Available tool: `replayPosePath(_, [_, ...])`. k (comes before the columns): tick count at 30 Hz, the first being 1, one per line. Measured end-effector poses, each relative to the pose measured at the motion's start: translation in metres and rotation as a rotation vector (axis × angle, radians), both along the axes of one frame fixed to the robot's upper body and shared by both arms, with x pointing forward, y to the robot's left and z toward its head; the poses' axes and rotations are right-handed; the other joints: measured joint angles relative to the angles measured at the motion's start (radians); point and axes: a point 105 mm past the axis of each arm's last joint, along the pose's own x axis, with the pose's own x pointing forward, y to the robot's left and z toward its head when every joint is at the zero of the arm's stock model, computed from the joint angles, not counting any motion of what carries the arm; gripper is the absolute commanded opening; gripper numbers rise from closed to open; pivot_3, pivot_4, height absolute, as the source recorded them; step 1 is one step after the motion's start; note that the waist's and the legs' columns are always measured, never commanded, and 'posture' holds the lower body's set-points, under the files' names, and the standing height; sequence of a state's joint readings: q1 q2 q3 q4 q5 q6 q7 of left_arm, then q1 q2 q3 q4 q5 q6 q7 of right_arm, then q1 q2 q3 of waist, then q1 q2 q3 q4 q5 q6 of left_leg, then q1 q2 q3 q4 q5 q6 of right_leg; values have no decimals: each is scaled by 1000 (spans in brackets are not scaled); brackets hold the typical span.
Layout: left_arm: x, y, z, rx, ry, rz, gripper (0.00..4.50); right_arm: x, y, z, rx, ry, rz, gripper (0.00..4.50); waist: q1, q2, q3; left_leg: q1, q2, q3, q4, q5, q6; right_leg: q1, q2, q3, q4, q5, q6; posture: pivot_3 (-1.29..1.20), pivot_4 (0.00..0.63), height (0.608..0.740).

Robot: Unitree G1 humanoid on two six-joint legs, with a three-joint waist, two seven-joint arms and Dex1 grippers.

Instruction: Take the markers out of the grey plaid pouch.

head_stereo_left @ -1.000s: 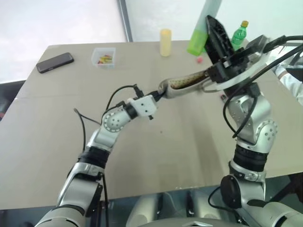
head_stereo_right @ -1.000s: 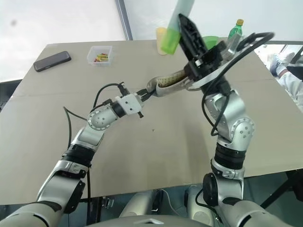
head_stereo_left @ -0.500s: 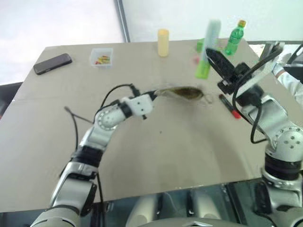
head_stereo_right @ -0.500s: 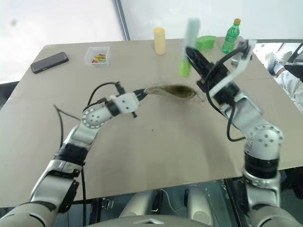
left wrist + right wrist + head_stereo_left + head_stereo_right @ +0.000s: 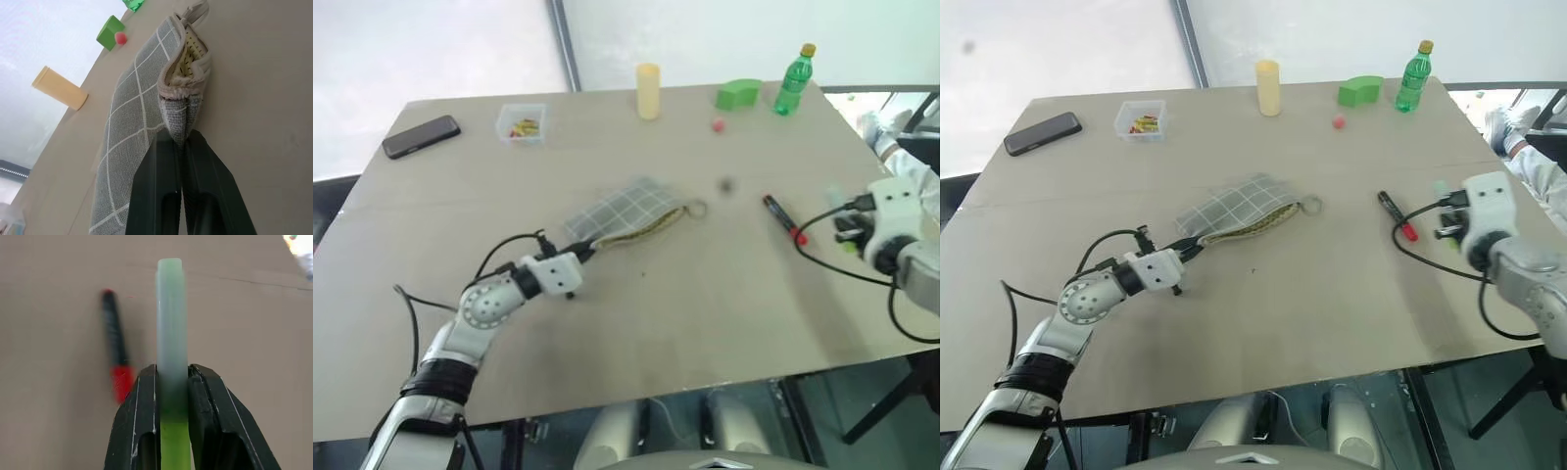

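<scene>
While pouch (image 5: 622,213) corner pinched by L gripper (image 5: 181,139), 2 markers counted: green one (image 5: 171,323) clamped in R gripper (image 5: 172,377); black-red one (image 5: 784,218) lying near-far on table (image 5: 705,304).

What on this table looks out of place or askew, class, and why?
The grey plaid pouch lies slanted and gaping, olive lining showing, one corner pinched in the left gripper. A black marker with a red cap lies loose on the table, and the right gripper clamps a green marker.
</scene>
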State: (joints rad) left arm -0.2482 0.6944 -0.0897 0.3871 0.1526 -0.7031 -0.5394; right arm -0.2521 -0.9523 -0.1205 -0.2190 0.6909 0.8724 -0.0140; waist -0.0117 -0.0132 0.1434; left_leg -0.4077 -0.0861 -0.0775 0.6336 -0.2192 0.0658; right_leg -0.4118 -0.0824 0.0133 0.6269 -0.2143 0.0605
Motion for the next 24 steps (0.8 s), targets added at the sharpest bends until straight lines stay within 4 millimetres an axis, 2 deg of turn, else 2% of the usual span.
replayPosePath(4, [-6, 8, -3, -6, 8, 27, 0, 14, -9, -21, -18, 83, 11, 291, -5, 1, 0, 7, 2, 4, -2, -1, 1, 5, 2, 3, -1, 0, 0, 0, 150, 740])
replayPosePath(7, [-10, 14, -4, -18, 9, 48, 0, 27, -2, -29, 35, 96, 49, 291, -6, 1, 0, 8, 3, 5, -2, -1, 1, 5, 2, 3, -1, 0, 0, 0, 150, 740])
replayPosePath(9, [-12, 16, -4, -19, 10, 54, 0, 34, 4, -29, 55, 91, 75, 1294, -4, 1, 0, 8, 3, 5, -2, -1, 1, 5, 2, 3, -1, 0, 0, 0, 150, 740])
replayPosePath(11, [-15, 19, -5, -20, 11, 63, 0, 40, 8, -30, 72, 88, 102, 1980, -2, 1, 0, 8, 2, 5, -2, -1, 1, 5, 2, 3, -1, 0, 0, 0, 150, 740])
replayPosePath(12, [-17, 21, -5, -21, 12, 70, 0, 42, 11, -31, 81, 91, 116, 2641, -1, 1, 0, 8, 2, 5, -3, -1, 1, 5, 2, 3, -1, 0, 0, 0, 150, 740])
replayPosePath(15, [-20, 26, -5, -31, 10, 91, 0, 43, 16, -36, 89, 99, 140, 3895, -1, 2, 0, 8, 2, 5, -4, -1, 1, 5, 1, 5, -1, 0, 0, 0, 150, 740])
replayPosePath(17, [-22, 29, -8, -34, 17, 106, 0, 42, 18, -34, 88, 89, 153, 3895, -1, 2, 0, 8, 2, 5, -4, -1, 1, 4, 1, 5, -1, 0, 0, 0, 150, 740])
replayPosePath(19, [-24, 34, -9, -37, 16, 127, 0, 40, 22, -24, 92, 48, 182, 3895, -3, 3, 0, 8, 2, 5, -5, -2, 1, 4, 2, 5, -1, 0, 0, 0, 150, 740])
replayPosePath(21, [-28, 42, -10, -41, 13, 160, 0, 36, 32, -3, 81, -31, 237, 3895, -5, 4, -1, 8, 3, 5, -6, -2, 1, 3, 2, 6, -1, 0, 0, 0, 150, 740])
replayPosePath(24, [-34, 59, -10, -37, -3, 227, 0, 27, 61, 29, 88, -177, 360, 3895, -8, 4, -1, 10, 5, 5, -8, -2, 1, 3, 3, 6, -1, 0, 0, 0, 150, 740])
